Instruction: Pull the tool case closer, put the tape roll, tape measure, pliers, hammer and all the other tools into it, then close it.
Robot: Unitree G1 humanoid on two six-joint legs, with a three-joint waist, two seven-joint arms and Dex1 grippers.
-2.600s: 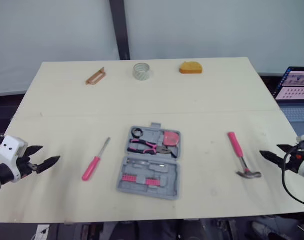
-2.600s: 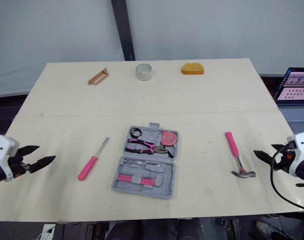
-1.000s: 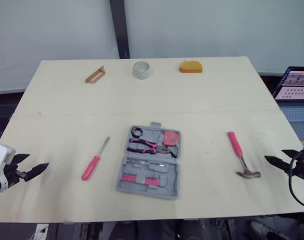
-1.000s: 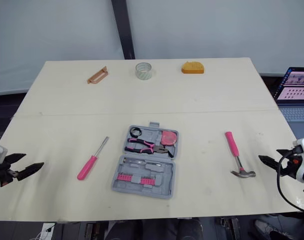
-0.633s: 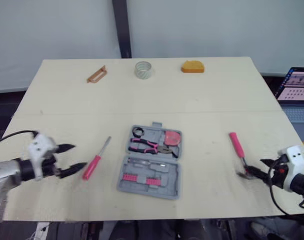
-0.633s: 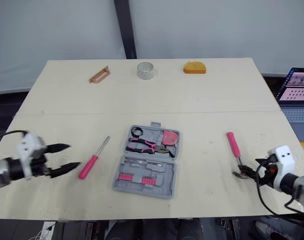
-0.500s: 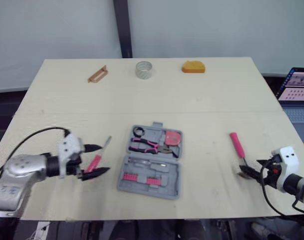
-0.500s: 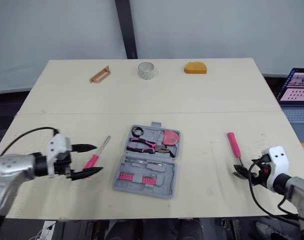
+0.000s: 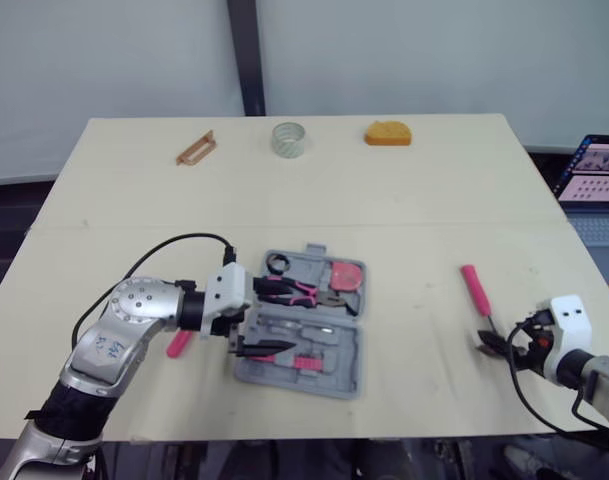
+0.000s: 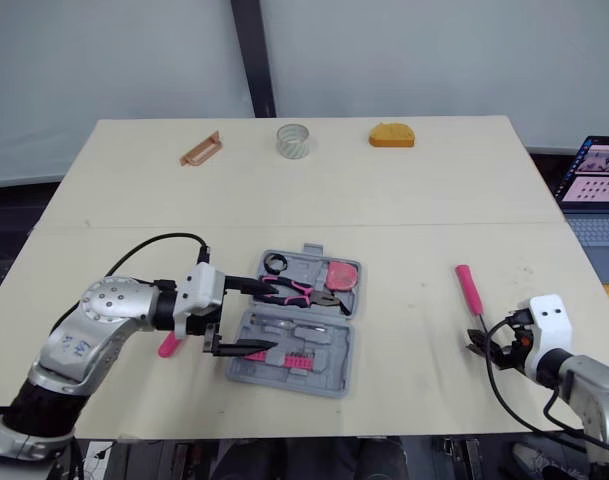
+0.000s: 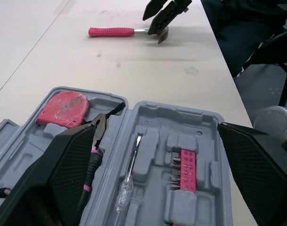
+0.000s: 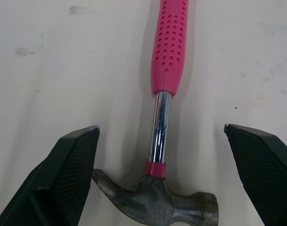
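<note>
Fingers (image 10: 246,349) of the left gripper (image 10: 274,318) were spread wide, one over the far half and one over the near half of the open grey plastic tool case (image 11: 204,132), and gripped nothing. The case lay near the 6 o'clock edge of the pale wooden surface (image 9: 424,190). Pink-handled pliers (image 9: 299,291) were already seated in its far half. The right gripper (image 12: 160,126) was also spread, straddling the steel neck of the pink-handled hammer (image 9: 473,291) at about 4 o'clock without touching it.

To move the case well, the left fingers would likely need to close on the rim wall rather than on the pliers. A slow, flat draw toward 6 o'clock should keep the contents from jumping. For the hammer, a grip on the neck close to the heavy head should keep it from tipping when it is lifted.

The clear tape roll (image 9: 288,139) sat at 12 o'clock. An orange dome-shaped object (image 9: 387,133) sat at 1 o'clock. A tan bracket-shaped tool (image 9: 195,149) lay at 11 o'clock, and a pink-handled screwdriver (image 10: 168,346) lay half hidden under the left arm.
</note>
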